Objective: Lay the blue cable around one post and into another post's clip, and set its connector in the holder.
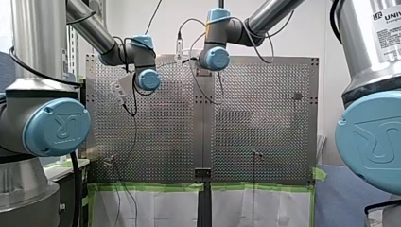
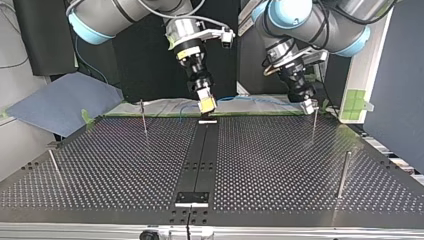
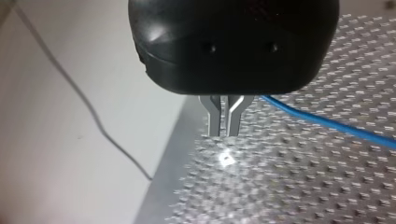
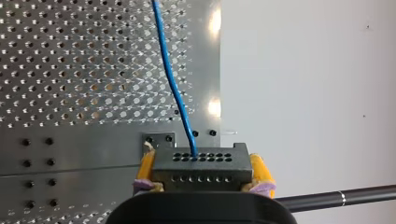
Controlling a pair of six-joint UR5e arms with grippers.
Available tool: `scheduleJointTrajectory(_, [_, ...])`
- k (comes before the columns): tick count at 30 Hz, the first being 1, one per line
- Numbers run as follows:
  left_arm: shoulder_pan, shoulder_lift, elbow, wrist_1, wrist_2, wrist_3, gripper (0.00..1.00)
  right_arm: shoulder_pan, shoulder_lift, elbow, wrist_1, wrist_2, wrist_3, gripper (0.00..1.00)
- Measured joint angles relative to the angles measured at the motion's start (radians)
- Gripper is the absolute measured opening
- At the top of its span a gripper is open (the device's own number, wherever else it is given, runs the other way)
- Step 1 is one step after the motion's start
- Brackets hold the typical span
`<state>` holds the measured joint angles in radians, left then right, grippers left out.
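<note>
Perforated table [image 2: 280, 165], arm [image 1: 373, 47] labelled "UNIV"; right hand [image 4: 203, 166] clamps connector [image 4: 201, 161], left hand [image 3: 223, 132] pinched closed

Connector [image 4: 201, 170] sat between right gripper [image 4: 201, 158] jaws, above counter [image 2: 280, 165] far edge in top view. Cable [image 4: 173, 88] ran from it along that edge toward left gripper [image 2: 309, 106]. Four posts [image 2: 343, 174] stood near counter corners.

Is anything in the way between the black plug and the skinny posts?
Nothing visible. My right gripper holds the connector at the far edge of the table in the top view, and only bare perforated plate lies between it and the posts.
</note>
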<state>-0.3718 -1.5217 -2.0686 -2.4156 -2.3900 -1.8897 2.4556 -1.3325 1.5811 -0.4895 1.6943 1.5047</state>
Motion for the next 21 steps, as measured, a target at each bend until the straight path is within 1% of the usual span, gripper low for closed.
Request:
scheduleJointTrajectory(4, [0.015,0.034,0.034,-0.035,-0.001,-0.026,0.1,-0.003,0.0,-0.02,0.018,-0.011,0.002,0.0])
scheduleJointTrajectory(5, [0.018,0.042,0.041,-0.042,-0.001,-0.03,0.12,-0.003,0.0,-0.023,0.02,-0.014,0.002,0.0])
scheduleJointTrajectory(7, [0.025,0.059,0.059,-0.059,-0.001,-0.039,0.12,-0.004,0.001,-0.03,0.023,-0.023,0.003,0.0])
scheduleJointTrajectory(13, [0.044,0.112,0.111,-0.111,0.0,-0.05,0.12,-0.005,0.01,-0.058,0.037,-0.043,0.003,0.0])
scheduleJointTrajectory(17, [0.058,0.146,0.146,-0.145,0.003,-0.047,0.12,-0.004,0.028,-0.084,0.051,-0.056,0.0,0.0])
scheduleJointTrajectory(21, [0.076,0.178,0.173,-0.178,0.016,-0.041,0.12,0.0,0.059,-0.117,0.069,-0.07,-0.002,0.0])
